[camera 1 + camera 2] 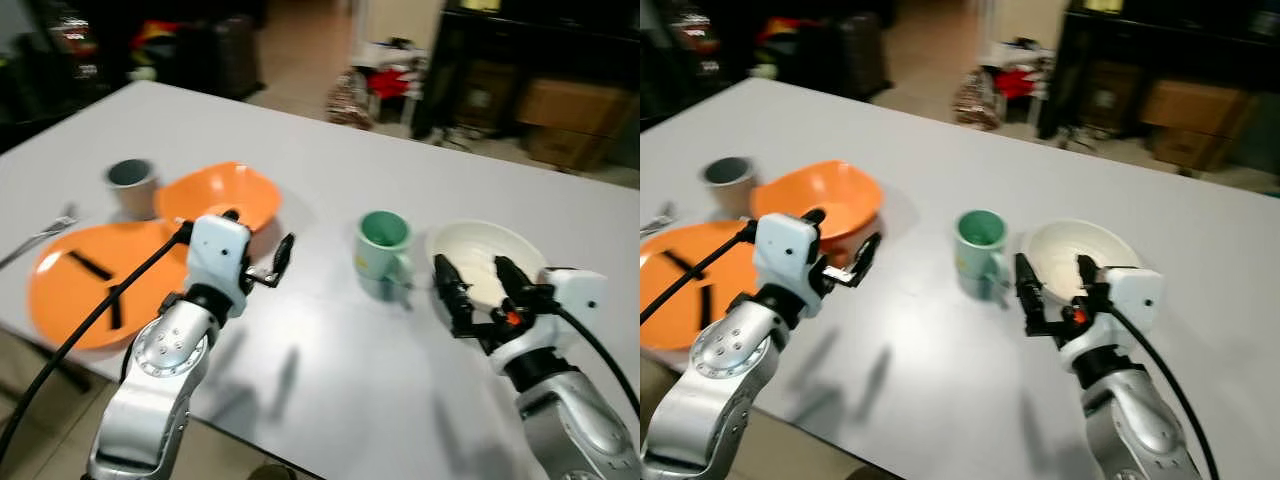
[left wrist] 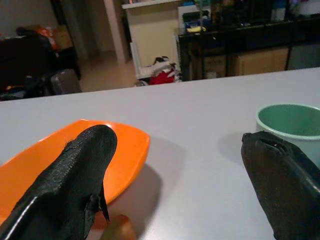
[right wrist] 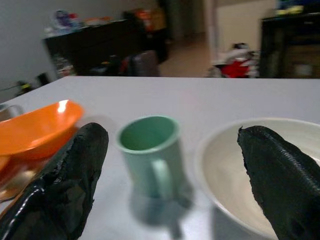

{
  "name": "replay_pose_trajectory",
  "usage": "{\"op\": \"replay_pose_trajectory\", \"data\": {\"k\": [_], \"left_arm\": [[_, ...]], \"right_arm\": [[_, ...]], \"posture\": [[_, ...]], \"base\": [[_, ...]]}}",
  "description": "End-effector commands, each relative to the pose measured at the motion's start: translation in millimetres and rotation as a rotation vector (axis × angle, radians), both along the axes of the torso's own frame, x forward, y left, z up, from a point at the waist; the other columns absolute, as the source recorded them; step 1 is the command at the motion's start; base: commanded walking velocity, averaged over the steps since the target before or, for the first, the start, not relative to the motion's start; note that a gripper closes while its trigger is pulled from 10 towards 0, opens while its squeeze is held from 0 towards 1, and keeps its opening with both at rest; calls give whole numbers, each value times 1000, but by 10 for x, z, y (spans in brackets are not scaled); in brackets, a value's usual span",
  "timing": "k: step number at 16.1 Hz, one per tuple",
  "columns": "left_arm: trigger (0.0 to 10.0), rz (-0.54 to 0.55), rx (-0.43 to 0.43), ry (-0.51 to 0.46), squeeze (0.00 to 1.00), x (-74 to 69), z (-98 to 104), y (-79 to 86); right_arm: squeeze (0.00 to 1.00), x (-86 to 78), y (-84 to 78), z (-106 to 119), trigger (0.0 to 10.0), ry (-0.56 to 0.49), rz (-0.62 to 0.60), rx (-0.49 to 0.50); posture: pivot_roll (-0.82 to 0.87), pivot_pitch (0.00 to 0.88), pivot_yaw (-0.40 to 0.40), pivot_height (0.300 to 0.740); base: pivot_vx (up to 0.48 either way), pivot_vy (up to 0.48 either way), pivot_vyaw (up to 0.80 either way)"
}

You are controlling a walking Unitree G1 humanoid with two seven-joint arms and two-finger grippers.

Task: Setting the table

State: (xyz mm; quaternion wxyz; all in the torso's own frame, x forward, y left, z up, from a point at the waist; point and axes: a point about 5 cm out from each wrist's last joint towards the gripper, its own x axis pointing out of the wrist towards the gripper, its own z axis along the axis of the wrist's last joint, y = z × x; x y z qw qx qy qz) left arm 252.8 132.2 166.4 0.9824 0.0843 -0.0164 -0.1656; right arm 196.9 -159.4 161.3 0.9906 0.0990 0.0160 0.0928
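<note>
On the white table (image 1: 330,330), a green mug (image 1: 383,250) stands in the middle with a white bowl (image 1: 490,255) just to its right. At the left lie an orange bowl (image 1: 222,195), an orange plate (image 1: 70,290) carrying black utensils (image 1: 95,268), a grey cup (image 1: 131,185) and a fork (image 1: 35,238). My left gripper (image 1: 258,240) hovers open and empty beside the orange bowl, pointing towards the table's far edge. My right gripper (image 1: 482,288) is open and empty at the white bowl's near rim. The mug (image 3: 150,150) and bowl (image 3: 230,165) appear between its fingers in the right wrist view.
The table's near edge runs just under both arms. Beyond its far edge stand dark cabinets (image 1: 540,60), cardboard boxes (image 1: 575,120) and a pile of clothes (image 1: 375,85) on the floor. Bare tabletop lies between the orange bowl and the mug.
</note>
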Motion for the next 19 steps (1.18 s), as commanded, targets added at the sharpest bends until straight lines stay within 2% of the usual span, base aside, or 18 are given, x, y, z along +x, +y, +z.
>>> {"op": "replay_pose_trajectory", "data": {"k": [1, 3, 5, 7, 10, 16, 19], "left_arm": [[10000, -18, 1, -17, 0, -8, 36, -46], [10000, -34, 20, 2, 0, -36, 15, -50], [10000, 7, 52, 19, 0, -25, -38, 24], [10000, 36, 44, 36, 0, -22, -62, 74], [10000, 33, 83, 22, 0, -30, -54, 99], [10000, 62, 51, 22, 0, -23, -34, 133], [10000, 78, 19, 54, 0, -64, -100, 137]], "right_arm": [[1000, 16, 20, -3, 10000, -8, 13, -21], [1000, 19, 41, -3, 10000, -14, 17, -29], [1000, 51, 52, 0, 10000, -26, 13, -15], [1000, 69, 54, 6, 10000, -30, 14, -5], [1000, 99, 33, 4, 10000, -40, -2, 21], [1000, 119, 26, -26, 10000, -31, -19, 56], [1000, 143, 3, -81, 10000, -12, -40, 60]], "posture": [[26, 0, -3, 740], [29, 0, -7, 740], [28, 0, -13, 740], [30, 0, -18, 740], [36, 0, -25, 740], [42, 0, -30, 740], [50, 0, -41, 740]], "base": [[0, 0, 800], [0, 0, 800], [0, 0, 800], [0, 0, 800], [0, 0, 800], [0, 0, 800], [0, 303, 533]]}}
